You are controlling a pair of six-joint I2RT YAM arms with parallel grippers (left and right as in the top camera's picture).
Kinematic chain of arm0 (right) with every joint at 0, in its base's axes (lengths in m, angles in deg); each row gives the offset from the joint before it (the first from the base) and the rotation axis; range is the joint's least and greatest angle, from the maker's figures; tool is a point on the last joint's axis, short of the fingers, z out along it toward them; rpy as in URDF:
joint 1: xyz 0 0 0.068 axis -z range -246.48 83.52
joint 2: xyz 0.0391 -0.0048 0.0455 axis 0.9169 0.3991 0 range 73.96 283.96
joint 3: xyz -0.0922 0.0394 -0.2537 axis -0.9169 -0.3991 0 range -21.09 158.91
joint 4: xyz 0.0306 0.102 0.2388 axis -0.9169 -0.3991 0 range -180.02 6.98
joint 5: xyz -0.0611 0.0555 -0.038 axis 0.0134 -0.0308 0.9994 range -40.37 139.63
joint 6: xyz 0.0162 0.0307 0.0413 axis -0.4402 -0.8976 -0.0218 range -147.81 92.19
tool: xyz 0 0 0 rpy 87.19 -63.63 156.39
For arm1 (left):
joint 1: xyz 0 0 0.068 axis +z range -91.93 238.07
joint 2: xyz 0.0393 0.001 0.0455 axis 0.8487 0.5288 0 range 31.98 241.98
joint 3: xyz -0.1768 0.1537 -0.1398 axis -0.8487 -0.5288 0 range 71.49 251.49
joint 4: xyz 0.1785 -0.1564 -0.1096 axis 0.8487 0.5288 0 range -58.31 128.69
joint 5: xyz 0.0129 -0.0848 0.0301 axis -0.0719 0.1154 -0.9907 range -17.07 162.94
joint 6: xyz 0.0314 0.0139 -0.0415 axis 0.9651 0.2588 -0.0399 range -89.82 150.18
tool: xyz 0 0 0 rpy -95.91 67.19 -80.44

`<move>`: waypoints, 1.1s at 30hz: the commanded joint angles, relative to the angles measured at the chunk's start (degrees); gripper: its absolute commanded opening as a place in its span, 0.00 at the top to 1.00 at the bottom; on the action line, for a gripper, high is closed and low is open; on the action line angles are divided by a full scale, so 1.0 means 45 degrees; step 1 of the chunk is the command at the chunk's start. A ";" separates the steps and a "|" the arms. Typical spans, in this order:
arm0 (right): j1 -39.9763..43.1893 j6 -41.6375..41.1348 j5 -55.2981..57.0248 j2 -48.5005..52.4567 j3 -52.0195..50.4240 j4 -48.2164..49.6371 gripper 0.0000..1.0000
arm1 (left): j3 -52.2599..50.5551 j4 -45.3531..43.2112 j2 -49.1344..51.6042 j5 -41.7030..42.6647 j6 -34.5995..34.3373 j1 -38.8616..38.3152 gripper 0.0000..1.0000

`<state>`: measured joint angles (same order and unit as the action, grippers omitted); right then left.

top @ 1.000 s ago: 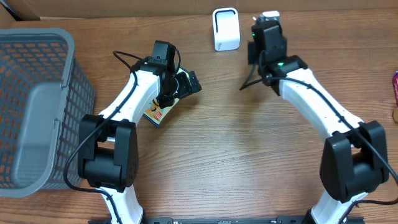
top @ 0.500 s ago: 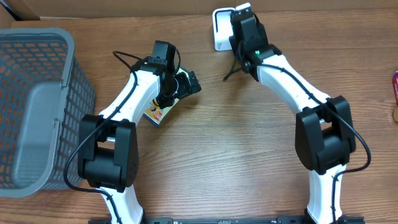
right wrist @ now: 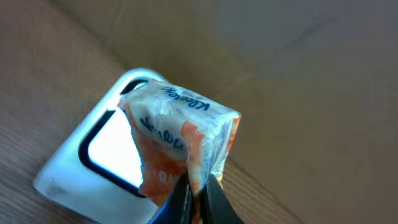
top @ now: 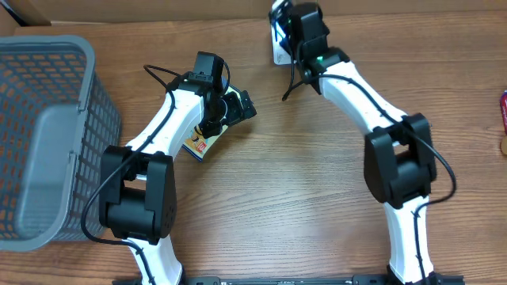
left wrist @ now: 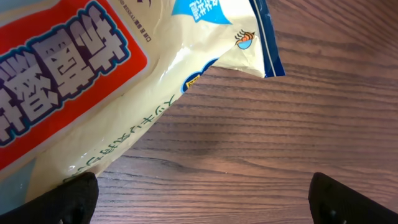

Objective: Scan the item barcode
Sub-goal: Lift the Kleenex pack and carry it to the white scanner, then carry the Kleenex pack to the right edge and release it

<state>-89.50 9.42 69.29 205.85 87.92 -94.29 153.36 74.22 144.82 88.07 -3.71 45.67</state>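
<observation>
My right gripper [right wrist: 198,186] is shut on the lower seam of a small orange-and-white plastic packet [right wrist: 180,134], the item. It holds the packet up right in front of the white scanner [right wrist: 87,155] and its bright window. No barcode shows on the packet. From overhead, the right gripper [top: 285,14] sits at the table's far edge and covers most of the scanner [top: 279,54]. My left gripper [left wrist: 202,199] is open and empty just above the wood, beside a yellow snack bag [left wrist: 93,81] with a red label. The bag [top: 202,144] lies partly under the left arm.
A grey mesh basket [top: 47,127] fills the left side of the table. A red object [top: 504,111] pokes in at the right edge. Brown cardboard walls [right wrist: 298,62] stand behind the scanner.
The right arm has swung left and toward the far edge, bringing the packet from right of the scanner to directly in front of it. The left arm has not moved.
</observation>
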 commanded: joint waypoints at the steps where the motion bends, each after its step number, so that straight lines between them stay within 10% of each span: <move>1: -0.0034 0.2225 0.0053 0.0092 0.0189 0.0719 0.96 | 0.0175 0.0092 -0.0219 -0.0165 0.0257 -0.0010 0.00; 16: 0.0141 0.0539 0.1860 0.0087 0.0209 0.1632 0.96 | 0.0175 0.0136 -0.0219 -0.0165 0.0253 -0.0010 0.00; 24: 0.2186 -0.5124 0.3215 -0.0296 0.1792 -0.1229 0.96 | 0.0175 0.0165 -0.0219 -0.0160 0.0248 -0.0092 0.00; 33: 0.7193 -1.2211 -0.0685 -0.0500 0.4206 -0.7698 0.96 | 0.0175 0.0204 -0.0219 -0.0155 0.0248 -0.0092 0.00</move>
<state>-63.76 -30.29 73.90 207.18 104.27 -126.12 153.36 75.00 144.82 88.05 -3.71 45.67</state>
